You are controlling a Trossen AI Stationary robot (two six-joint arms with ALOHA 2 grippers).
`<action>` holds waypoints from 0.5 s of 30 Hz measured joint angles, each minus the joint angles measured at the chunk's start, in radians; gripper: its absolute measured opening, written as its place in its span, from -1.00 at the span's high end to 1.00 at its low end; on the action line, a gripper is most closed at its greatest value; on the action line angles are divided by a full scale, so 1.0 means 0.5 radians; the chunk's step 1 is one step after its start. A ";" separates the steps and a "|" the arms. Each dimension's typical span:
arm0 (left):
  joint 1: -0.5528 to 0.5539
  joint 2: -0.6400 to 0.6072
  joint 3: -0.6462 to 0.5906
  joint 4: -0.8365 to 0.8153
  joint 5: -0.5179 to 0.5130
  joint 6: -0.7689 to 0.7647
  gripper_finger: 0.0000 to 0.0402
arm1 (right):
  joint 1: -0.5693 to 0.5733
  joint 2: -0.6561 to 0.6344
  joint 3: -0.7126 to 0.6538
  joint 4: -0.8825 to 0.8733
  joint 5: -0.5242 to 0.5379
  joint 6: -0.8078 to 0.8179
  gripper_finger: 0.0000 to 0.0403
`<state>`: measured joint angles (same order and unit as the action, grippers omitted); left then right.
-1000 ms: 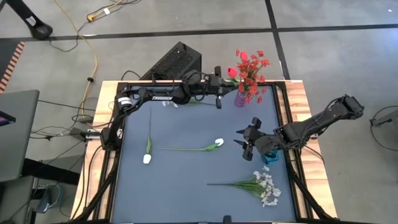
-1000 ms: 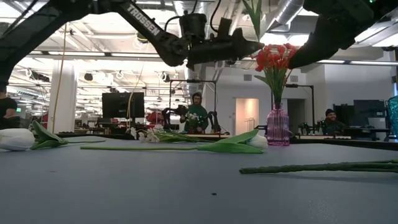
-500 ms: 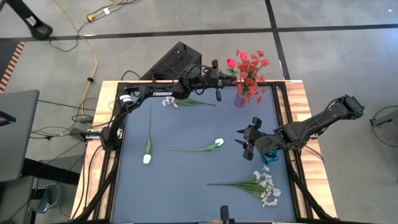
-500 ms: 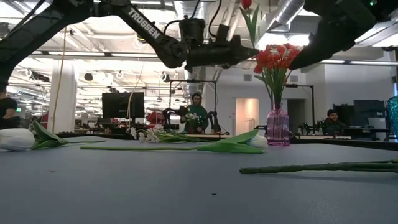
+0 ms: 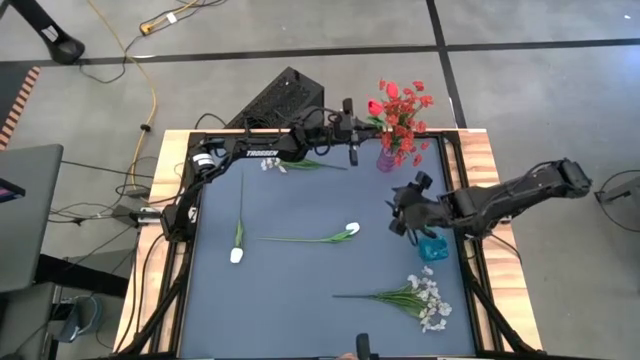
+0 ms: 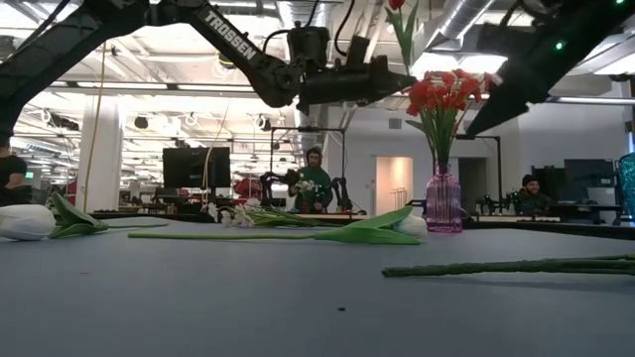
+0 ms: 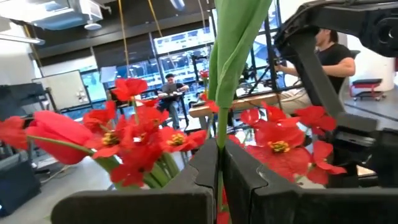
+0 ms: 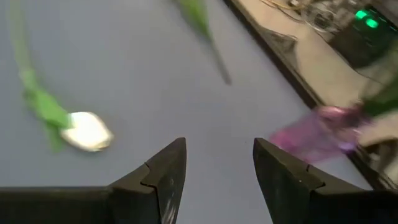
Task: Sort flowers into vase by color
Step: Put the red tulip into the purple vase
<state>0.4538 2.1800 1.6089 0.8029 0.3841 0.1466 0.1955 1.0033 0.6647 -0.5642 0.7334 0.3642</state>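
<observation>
My left gripper point(image 5: 360, 128) is high over the table's far edge, just left of the purple vase point(image 5: 386, 158) of red flowers, and is shut on a red tulip point(image 5: 375, 106). In the low view the left gripper point(image 6: 402, 78) points level at the red bouquet point(image 6: 442, 94). My right gripper point(image 5: 401, 213) hovers open over the mat near the blue vase point(image 5: 432, 250), touching nothing. Two white tulips point(image 5: 352, 229) point(image 5: 237, 255) and two white sprays point(image 5: 425, 298) point(image 5: 272, 163) lie flat on the mat. My left gripper pinches the red tulip's green stem point(image 7: 219, 163) between its two fingers, which come level from the table's left and lie across the stem. The tulip stands upright and lifted clear, its leaf point(image 7: 238, 37) and bloom point(image 6: 397, 4) above the fingers.
The mat point(image 5: 300, 290) is framed by a black rail and wooden borders. The blue vase stands at the right rim, close under my right arm. The right wrist view shows a white tulip point(image 8: 87, 132) and the purple vase point(image 8: 326, 134) ahead. People sit in the room beyond.
My left gripper has barely moved, holding the red tulip beside the purple vase, still shut on the stem. My right gripper has moved toward the far edge and turned toward the purple vase, staying open.
</observation>
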 joint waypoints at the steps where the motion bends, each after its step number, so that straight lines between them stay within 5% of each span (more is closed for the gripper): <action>1: 0.001 0.000 0.000 0.003 -0.008 -0.001 1.00 | -0.049 -0.020 0.000 -0.048 -0.001 -0.006 -0.05; 15: 0.001 0.037 0.005 0.069 -0.010 0.021 1.00 | -0.650 -0.125 -0.001 -0.001 -0.186 -0.388 -0.05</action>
<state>0.4543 2.1986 1.6112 0.8376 0.3793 0.1571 -0.1294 0.9409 0.6643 -0.5645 0.6402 0.1703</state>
